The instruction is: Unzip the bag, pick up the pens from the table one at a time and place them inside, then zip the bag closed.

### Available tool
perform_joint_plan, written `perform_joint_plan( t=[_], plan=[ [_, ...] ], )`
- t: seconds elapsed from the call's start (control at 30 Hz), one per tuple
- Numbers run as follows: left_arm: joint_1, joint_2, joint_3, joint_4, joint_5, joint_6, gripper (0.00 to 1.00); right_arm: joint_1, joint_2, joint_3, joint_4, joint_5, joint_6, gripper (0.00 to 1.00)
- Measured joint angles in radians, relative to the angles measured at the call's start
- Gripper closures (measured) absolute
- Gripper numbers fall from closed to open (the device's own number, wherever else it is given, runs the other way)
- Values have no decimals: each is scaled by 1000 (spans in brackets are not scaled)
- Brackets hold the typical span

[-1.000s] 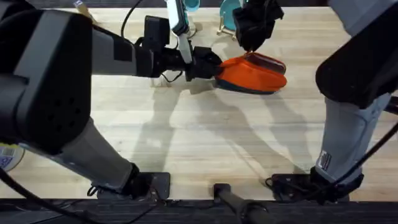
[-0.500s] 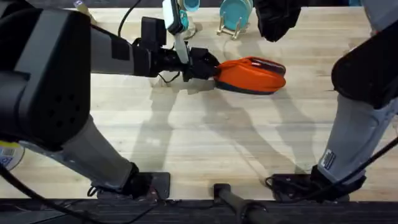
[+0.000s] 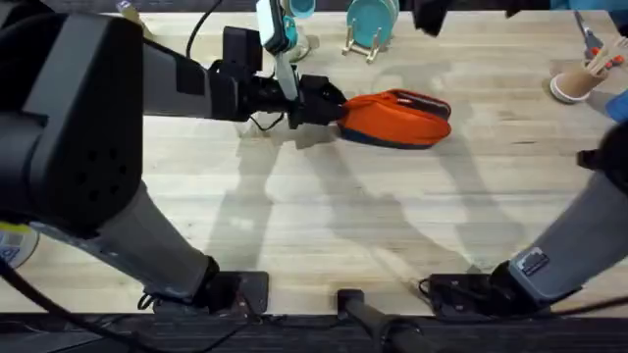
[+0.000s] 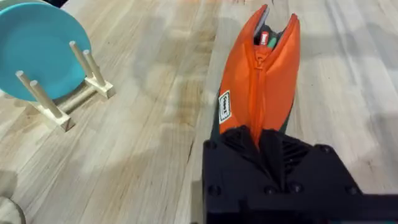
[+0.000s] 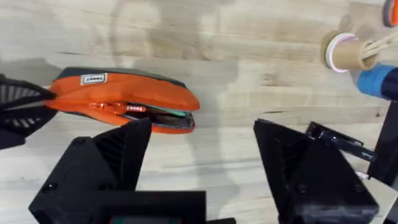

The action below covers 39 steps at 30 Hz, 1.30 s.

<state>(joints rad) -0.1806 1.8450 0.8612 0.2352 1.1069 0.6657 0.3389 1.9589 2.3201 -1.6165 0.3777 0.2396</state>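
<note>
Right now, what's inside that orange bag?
Through the open end of the bag a green pen and something with a red accent show in the right wrist view. The fabric hides the rest.

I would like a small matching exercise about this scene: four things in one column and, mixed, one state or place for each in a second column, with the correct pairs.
1. bag
2. left gripper
3. right gripper
4. teal plate

a. upright in a wooden rack
b. open, above the table
c. partly unzipped, pens inside
d. shut on the bag's end

Pairs: 1-c, 2-d, 3-b, 4-a
</note>
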Motion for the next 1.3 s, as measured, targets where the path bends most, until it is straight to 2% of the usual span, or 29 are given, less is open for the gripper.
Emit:
perform_joint_plan(
  t=[0.2,0.37,0.47,0.63,0.83,0.97,1.0,1.07,1.17,1.3],
  plan=[
    [0,0,0,0,0,0,959,-27,-90,1,0,-64,-27,5],
    [0,0,0,0,0,0,959,-87,-155,0,0,-170,-73,5],
    [0,0,0,0,0,0,959,-127,-217,-42,1,-215,-92,5],
    [0,0,0,-2,1,0,960,-182,-388,-249,27,-248,-121,6],
    [0,0,0,-3,1,0,960,-225,-573,-489,133,-299,-167,5],
    [1,0,0,-7,2,0,959,-310,-649,-623,225,-463,-214,6],
    [1,0,0,-7,3,0,959,-387,-664,-733,317,-633,-241,6],
    [1,0,0,-7,3,0,959,-425,-658,-811,384,-732,-249,6],
    [1,0,0,-7,3,0,960,-458,-646,-915,477,-849,-253,6],
    [2,0,0,-7,4,0,959,-466,-641,-1013,597,-941,-243,6]
  ],
)
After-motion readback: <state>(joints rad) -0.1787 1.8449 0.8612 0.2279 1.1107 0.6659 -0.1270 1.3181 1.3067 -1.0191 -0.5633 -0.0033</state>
